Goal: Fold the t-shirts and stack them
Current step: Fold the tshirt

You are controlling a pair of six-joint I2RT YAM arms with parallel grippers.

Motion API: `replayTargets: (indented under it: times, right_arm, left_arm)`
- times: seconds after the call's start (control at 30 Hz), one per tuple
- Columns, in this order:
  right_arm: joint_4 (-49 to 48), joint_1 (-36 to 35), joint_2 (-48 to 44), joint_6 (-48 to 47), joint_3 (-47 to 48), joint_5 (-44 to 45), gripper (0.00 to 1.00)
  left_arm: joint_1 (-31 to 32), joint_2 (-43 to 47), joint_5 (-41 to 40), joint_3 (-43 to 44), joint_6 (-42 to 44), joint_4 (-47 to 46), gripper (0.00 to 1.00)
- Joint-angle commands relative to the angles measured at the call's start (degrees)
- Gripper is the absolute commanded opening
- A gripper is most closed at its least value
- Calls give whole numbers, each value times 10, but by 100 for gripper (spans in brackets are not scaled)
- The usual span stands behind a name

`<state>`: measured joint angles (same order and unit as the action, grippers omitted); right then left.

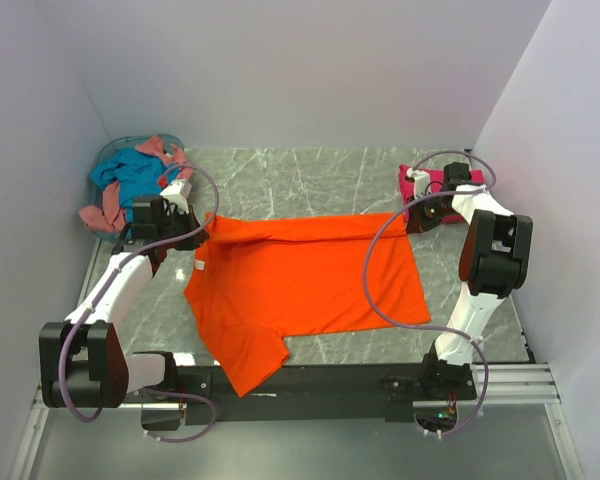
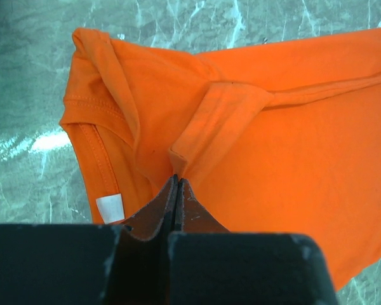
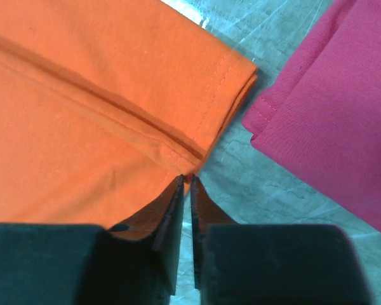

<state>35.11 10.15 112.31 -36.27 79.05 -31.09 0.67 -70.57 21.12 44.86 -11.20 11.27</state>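
Note:
The bright orange t-shirt [image 1: 300, 280] lies spread across the middle of the table, its far edge folded over toward me. My left gripper [image 1: 202, 232] is shut on a fold of the orange t-shirt [image 2: 292, 127] beside the collar, near the white neck label [image 2: 110, 208]. My right gripper [image 1: 415, 218] sits at the shirt's far right corner. In the right wrist view its jaws [image 3: 186, 178] stand a narrow gap apart, with the hem of the orange t-shirt [image 3: 82, 95] just at the tips. A folded magenta-pink t-shirt [image 1: 425, 185] lies just beyond it.
A pale blue round basket [image 1: 115, 150] in the far left corner holds a teal-blue t-shirt [image 1: 130, 178] and a salmon-pink t-shirt [image 1: 100, 215] that hangs over its rim. Grey walls close in the table on three sides. The magenta-pink t-shirt [image 3: 330, 114] nearly touches the orange corner.

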Motion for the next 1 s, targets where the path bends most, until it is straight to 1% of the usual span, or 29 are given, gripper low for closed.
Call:
replayTargets:
  times: [0.0, 0.03, 0.1, 0.2, 0.27, 0.53, 0.8, 0.97]
  right_arm:
    - [-5, 4, -24, -17, -3, 1, 17]
    - [-4, 4, -26, -19, -4, 0, 26]
    - [-2, 6, -31, -22, -7, -5, 35]
    - [-4, 10, -52, -24, -16, -19, 44]
    - [-3, 14, -70, -24, -20, -24, 48]
    - [-4, 31, -129, -25, -46, -66, 57]
    - [-1, 32, -156, -19, -78, -103, 59]
    - [3, 32, -159, -17, -85, -114, 59]
  left_arm:
    - [-1, 18, 6, -7, 14, 0, 0]
    - [-1, 16, 8, -9, 14, 2, 0]
    - [-1, 14, 13, -11, 17, 4, 0]
    - [1, 9, 17, -9, 19, 9, 0]
    - [2, 6, 17, -8, 20, 10, 0]
    - [7, 9, 20, -13, 24, 18, 0]
    - [16, 18, 5, -20, 29, 34, 0]
    - [20, 41, 15, -26, 21, 37, 0]
